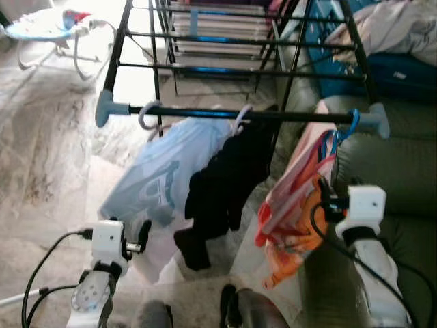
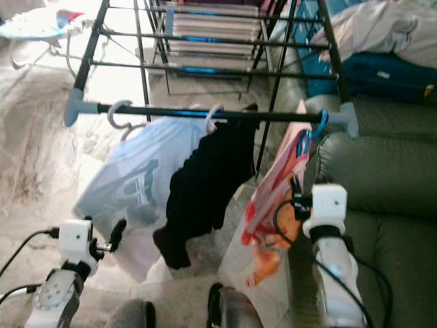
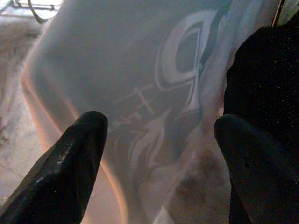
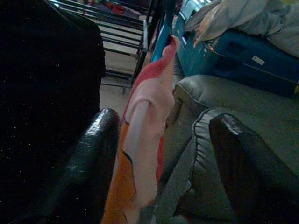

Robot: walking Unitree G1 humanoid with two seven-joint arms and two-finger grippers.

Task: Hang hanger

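A black rail [image 1: 273, 115] of a drying rack carries three hangers. A blue hanger hook [image 1: 349, 123] at the rail's right end holds a pink, red and orange garment [image 1: 297, 205]. A white hook [image 1: 240, 117] carries a black garment [image 1: 225, 184], and another white hook [image 1: 147, 113] carries a pale blue shirt [image 1: 157, 181]. My right gripper [image 4: 161, 154] is open just beside the orange garment, with the garment's edge between its fingers [image 4: 96, 158]. Low on the left, my left gripper [image 3: 159, 154] is open, facing the pale blue shirt.
A grey-green sofa [image 1: 396, 171] stands right of the rack, with a blue case [image 1: 403, 68] and crumpled laundry [image 1: 389, 27] behind it. More rack bars [image 1: 205, 68] lie beyond the rail. A baby bouncer [image 1: 48, 27] sits far left on the pale floor [image 1: 41, 150].
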